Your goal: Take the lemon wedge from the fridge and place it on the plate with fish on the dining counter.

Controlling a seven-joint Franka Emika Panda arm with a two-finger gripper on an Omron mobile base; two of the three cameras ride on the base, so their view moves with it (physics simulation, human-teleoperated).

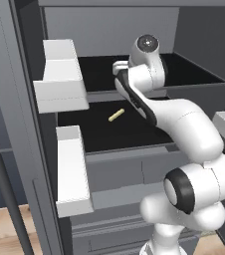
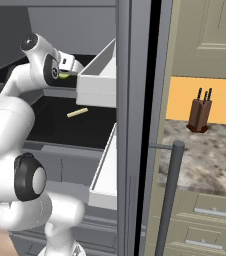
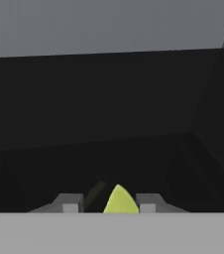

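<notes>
Fingertips [image 3: 69,203] of the gripper [image 3: 109,204] stand on either side of the lemon wedge [image 3: 120,201] in the hand view, narrowed close to it, one tip just beside each flank of the yellow-green point; whether they press on it or leave a hair of gap cannot be told, and the wedge sits low against the dark shelf floor, so a lift is not shown.

Taking the fridge [image 1: 20,124] as the landmark: it stands open, its dark-grey door edge [image 2: 135,150] upright in the right base view with a long thin handle [image 2: 167,200] in front of it. Inside are two black shelves. The white arm [image 1: 184,129] reaches up from below the fridge's drawers into the upper shelf [image 1: 194,72], with the hand deep in that compartment. In the right base view a sliver of yellow-green shows at the hand, just behind the white door bin [image 2: 97,75] of the fridge.

On the lower shelf [image 1: 109,134] lies a small pale-yellow stick [image 1: 116,115], well apart from the hand and one level beneath it. Two white door bins [image 1: 59,74] hang on the fridge's left door, one above the other.

Beyond the fridge's right door, a mottled stone counter [image 2: 205,150] carries a brown knife block [image 2: 200,115] against an orange wall.
</notes>
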